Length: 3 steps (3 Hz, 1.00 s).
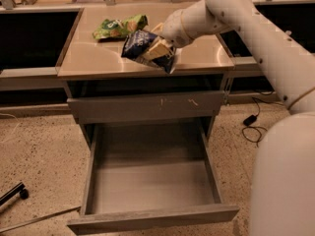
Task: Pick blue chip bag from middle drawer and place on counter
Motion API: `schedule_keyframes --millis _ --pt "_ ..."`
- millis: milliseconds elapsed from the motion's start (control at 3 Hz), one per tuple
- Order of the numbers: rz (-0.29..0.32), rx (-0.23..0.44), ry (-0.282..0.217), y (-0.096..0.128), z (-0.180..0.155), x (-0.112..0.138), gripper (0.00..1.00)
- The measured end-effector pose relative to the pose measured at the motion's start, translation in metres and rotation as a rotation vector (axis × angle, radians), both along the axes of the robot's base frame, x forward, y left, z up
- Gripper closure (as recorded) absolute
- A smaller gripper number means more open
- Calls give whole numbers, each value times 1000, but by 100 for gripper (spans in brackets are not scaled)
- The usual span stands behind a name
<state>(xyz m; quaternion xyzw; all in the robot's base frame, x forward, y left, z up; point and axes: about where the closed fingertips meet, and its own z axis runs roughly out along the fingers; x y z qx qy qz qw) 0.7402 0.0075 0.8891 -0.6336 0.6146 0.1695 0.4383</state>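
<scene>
My gripper (156,48) is shut on the blue chip bag (139,43) and holds it tilted just above the front half of the tan counter (93,58). The white arm reaches in from the upper right. The middle drawer (150,181) stands pulled out below, its grey inside bare. I cannot tell whether the bag touches the counter.
A green chip bag (118,26) lies on the counter's far left, just behind the blue bag. The shut drawer front with white scratches (147,106) is under the counter. Dark side ledges flank the cabinet. A black cable (253,124) lies on the floor at right.
</scene>
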Motion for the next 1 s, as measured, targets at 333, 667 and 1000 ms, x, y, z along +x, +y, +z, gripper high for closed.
schedule_keyframes --millis 333,667,1000 --pt "-51 38 -71 -9 40 23 100" --pt "-220 96 -221 -23 85 84 100" --pt "-340 90 -267 -21 82 146 100"
